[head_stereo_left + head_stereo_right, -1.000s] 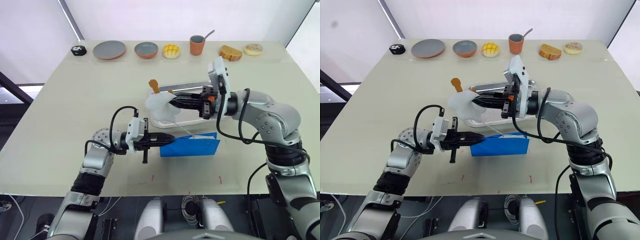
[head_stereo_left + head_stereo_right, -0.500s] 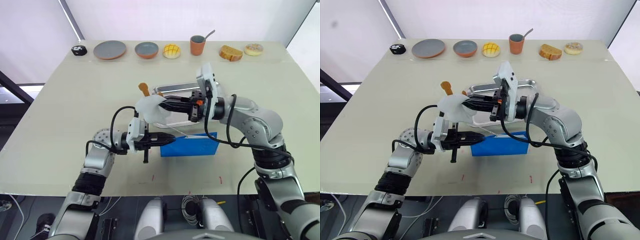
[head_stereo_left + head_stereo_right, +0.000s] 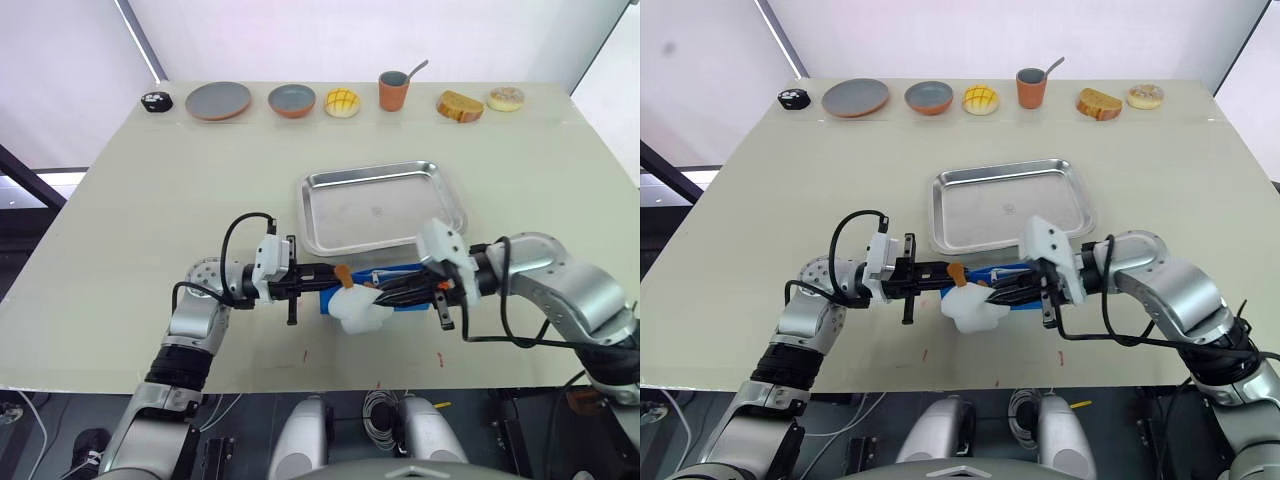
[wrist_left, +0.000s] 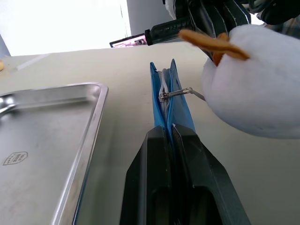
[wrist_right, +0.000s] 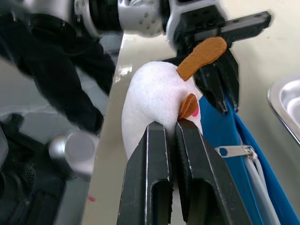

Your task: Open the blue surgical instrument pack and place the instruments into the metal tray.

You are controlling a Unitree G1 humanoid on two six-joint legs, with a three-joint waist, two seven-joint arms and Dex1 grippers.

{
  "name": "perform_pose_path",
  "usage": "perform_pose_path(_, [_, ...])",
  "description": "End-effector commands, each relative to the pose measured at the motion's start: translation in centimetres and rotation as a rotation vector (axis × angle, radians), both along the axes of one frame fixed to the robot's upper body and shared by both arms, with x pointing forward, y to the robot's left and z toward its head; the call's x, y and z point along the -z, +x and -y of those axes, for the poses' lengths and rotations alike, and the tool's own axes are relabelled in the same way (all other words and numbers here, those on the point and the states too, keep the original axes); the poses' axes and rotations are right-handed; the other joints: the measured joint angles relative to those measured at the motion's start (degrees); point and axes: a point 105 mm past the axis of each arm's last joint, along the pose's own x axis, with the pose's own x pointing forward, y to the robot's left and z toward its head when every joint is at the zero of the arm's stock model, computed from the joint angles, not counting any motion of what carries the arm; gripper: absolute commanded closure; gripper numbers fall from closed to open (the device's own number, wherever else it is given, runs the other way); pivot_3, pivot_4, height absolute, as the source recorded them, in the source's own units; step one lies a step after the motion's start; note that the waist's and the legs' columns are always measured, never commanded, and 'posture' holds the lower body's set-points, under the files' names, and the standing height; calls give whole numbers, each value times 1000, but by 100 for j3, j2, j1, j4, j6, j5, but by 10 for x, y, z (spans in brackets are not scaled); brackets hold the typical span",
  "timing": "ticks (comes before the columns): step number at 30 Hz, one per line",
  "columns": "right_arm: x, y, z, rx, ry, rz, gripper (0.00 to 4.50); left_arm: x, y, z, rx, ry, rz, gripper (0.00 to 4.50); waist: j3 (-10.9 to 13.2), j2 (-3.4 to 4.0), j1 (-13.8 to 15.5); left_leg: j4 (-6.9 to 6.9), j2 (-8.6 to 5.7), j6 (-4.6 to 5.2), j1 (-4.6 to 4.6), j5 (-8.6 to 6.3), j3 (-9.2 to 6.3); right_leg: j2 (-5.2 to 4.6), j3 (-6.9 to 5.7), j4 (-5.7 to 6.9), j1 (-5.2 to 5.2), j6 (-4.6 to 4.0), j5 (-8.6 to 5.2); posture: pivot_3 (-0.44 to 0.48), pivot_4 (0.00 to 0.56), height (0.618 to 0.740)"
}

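Note:
The blue surgical instrument pack [image 4: 169,91] stands on edge in front of the metal tray [image 3: 380,205], with a silver zipper pull [image 4: 180,93] on its top seam. My left gripper [image 3: 333,284] is shut on the pack's left end. My right gripper [image 3: 377,297] is shut on a white wad with orange bits [image 3: 360,310], held against the pack's near side and covering much of it. The tray's floor is bare. The instruments are hidden.
Along the table's far edge stand a small black object [image 3: 156,100], a grey plate [image 3: 218,99], a grey-and-orange bowl [image 3: 292,99], a yellow bun [image 3: 342,102], an orange cup with a spoon [image 3: 394,90], a bread piece [image 3: 461,105] and a doughnut [image 3: 506,98].
My right gripper has carried the white wad from above the tray's left end down to the near side of the pack's top, still above the table. The left gripper has kept its hold and place.

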Motion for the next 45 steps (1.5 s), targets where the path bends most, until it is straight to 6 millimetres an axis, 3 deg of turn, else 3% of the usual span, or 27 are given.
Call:
perform_pose_path(1, [5, 0, -4, -48, -47, 29, 4412, 8, -2, 0, 10, 40, -35, 4500, 0, 0, 8, 0, 0, 0, 0, 0, 0, 0, -1, 0, 0, 0, 0, 0, 150, 740])
perform_pose_path(2, [7, 1, -4, -52, -57, 27, 4412, 7, -2, 1, 13, 42, -34, 4500, 0, 0, 9, 0, 1, 0, 0, 0, -2, -1, -1, -1, 0, 0, 0, 0, 150, 740])
perform_pose_path(5, [8, 3, -6, -54, -62, 25, 3558, 5, -3, 2, 18, 45, -31, 4500, 0, 0, 8, 0, 3, 0, 0, 0, -1, -2, 0, -2, 0, 0, 0, 0, 150, 740])
perform_pose_path(9, [9, -3, -6, -87, -72, 12, 1877, 3, -3, 4, 21, 42, -26, 4500, 0, 0, 9, 0, 4, 0, 0, 0, -2, -2, -1, -1, 0, 0, 0, 0, 150, 740])
perform_pose_path(10, [7, -4, -6, -91, -64, 10, 1755, 2, -3, 4, 21, 41, -26, 4500, 0, 0, 9, 0, 4, 0, 0, 0, -2, -2, -1, -1, 0, 0, 0, 0, 150, 740])
perform_pose_path(11, [5, -4, -6, -89, -52, 13, 1179, 2, -4, 5, 20, 41, -25, 4500, 0, 0, 9, 0, 4, 0, 0, 0, -2, -2, -1, -1, 0, 0, 0, 0, 150, 740])
perform_pose_path(13, [-3, -6, -4, -94, -16, 2, 694, 2, -4, 5, 21, 41, -23, 4500, 0, 0, 9, 0, 4, 0, 0, 0, -2, -2, -1, -1, 0, 0, 0, 0, 150, 740])
perform_pose_path(14, [-11, -8, -1, -94, 24, -16, 146, 2, -5, 5, 22, 42, -21, 4500, 0, 0, 10, 0, 4, 0, -1, 0, -3, -2, -1, -1, 0, 0, 0, 0, 150, 740])
perform_pose_path(15, [-19, -10, 2, -97, 60, -30, 42, 2, -6, 5, 25, 44, -18, 4500, 0, -1, 17, 0, 4, 0, -1, 0, -3, -2, -1, -1, 0, 0, 0, 0, 150, 740])
perform_pose_path(18, [-44, -14, 23, -70, 146, -48, 42, 3, -6, 5, 24, 47, -13, 4500, 1, -2, 37, 1, 2, 0, -5, 0, -7, -11, -5, -3, 1, 0, 0, 0, 150, 740])
perform_pose_path(22, [-60, 1, 45, 88, 249, -24, 42, 4, -6, 5, 22, 49, -6, 4500, 1, -2, 28, 1, 2, 0, -4, 0, -8, -12, -9, -5, 4, 0, 0, 0, 150, 740])
perform_pose_path(24, [-56, 5, 59, 151, 245, -9, 42, 5, -7, 5, 20, 47, -3, 4500, 1, -3, 37, 0, 2, 0, -5, 0, -13, -11, -12, -4, 4, 0, 0, 0, 150, 740])
perform_pose_path(31, [-13, 27, 105, 338, 226, -13, 42, 9, -8, 3, 20, 44, -7, 4500, 1, -3, 27, 0, -14, 0, -1, 0, -2, -11, -7, -6, 7, 1, 0, 0, 150, 740])
perform_pose_path(37, [14, 36, 98, 298, 259, -26, 42, 6, -9, 5, 26, 41, 0, 4500, 1, -3, 19, 0, -12, 0, 2, 0, -2, -7, -4, -4, 7, 1, 0, 0, 150, 740])
perform_pose_path(45, [19, 43, 78, 225, 278, -42, 42, -3, -10, 4, 26, 46, -1, 4500, 1, -3, 22, 1, -5, 0, 1, 0, -5, -10, -5, -4, 7, 1, 1, 0, 150, 740])
